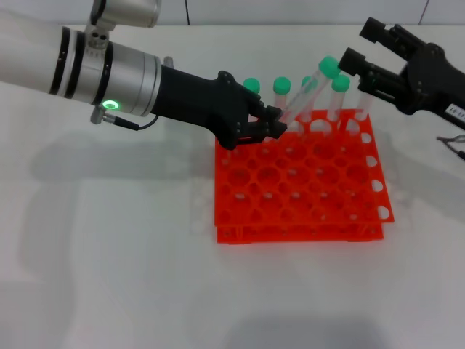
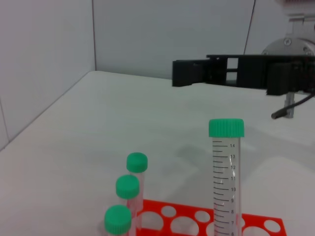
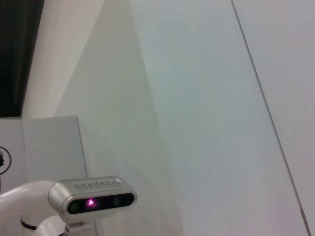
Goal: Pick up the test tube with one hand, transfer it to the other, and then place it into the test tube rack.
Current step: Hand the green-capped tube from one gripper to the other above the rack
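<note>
Right now your slim clear green-capped test tube (image 1: 309,96) leans tilted over the back rows of the bright orange-red square rack (image 1: 301,182), its lower end clamped in the left end effector (image 1: 275,123). Your labelled right end effector (image 1: 356,52) hovers beside its cap, fingers spread, not touching.

White table (image 1: 109,276), bare and matt, spanning the whole head view; we mark a thin black cable (image 1: 454,142) on the right arm at the right edge. Spare green-capped tubes (image 1: 282,86) standing upright in a row at the far side; in the left wrist view we count three of their caps (image 2: 127,186), close together. Pale wall (image 2: 147,34) behind the table, divided by dark vertical seams.
</note>
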Tool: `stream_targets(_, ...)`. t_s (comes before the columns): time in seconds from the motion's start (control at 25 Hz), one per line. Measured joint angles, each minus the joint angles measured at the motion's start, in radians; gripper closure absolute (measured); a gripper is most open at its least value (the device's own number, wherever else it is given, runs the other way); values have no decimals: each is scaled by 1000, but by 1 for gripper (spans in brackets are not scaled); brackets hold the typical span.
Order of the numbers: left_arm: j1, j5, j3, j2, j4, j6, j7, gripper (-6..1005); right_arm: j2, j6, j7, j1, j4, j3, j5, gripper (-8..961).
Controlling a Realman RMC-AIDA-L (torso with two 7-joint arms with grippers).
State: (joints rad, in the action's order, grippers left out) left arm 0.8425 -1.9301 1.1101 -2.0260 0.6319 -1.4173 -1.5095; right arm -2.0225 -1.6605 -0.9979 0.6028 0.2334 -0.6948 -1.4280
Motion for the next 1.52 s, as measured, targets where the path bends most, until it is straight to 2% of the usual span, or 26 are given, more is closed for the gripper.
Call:
stream_targets(0.08,6,-1,0,-2,0,1,0,767,-6,-7,63,13,-59,-3,36,197)
stream_targets(0.44,3,-8,-6,-15,5,9,33,760,-6,-7,141,39,-148,-14,36,200)
stream_targets(0.72,-1,0,-9,-24,7,9,50,754,-5,25,150,37,-168,-22,35,203)
stream_targets(1.52,-23,12,-13,-23,19,12,53,737,-5,24,143,14,-178,-8,43,211)
